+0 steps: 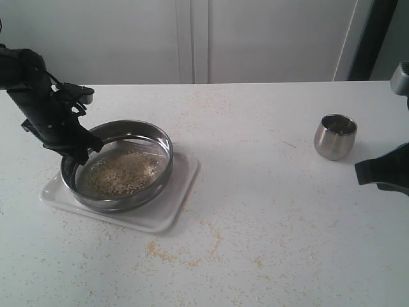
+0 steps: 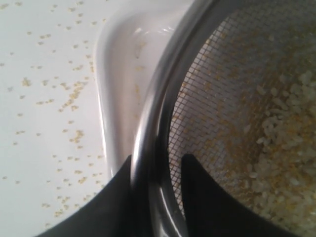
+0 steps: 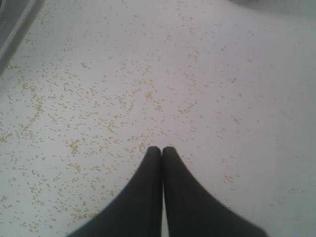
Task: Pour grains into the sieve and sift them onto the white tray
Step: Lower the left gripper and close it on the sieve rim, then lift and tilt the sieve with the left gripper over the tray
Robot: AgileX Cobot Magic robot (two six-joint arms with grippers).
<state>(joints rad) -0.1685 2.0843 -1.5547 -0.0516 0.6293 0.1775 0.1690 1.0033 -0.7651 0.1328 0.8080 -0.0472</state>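
Sifting is getting under way, by my judgement; pouring looks done. The left gripper point(image 2: 158, 160) is gripping the sieve point(image 2: 148, 118) by its rim, one jaw outside the wall, one inside over the mesh. The grains point(image 2: 281, 148) are lying on the mesh beyond the inner jaw, and the white tray point(image 2: 116, 98) is lying underneath, past the outer jaw. The right gripper point(image 3: 161, 149) is hanging clenched and empty over the table point(image 3: 237, 98). The next move is calling for level shaking kept above the tray.
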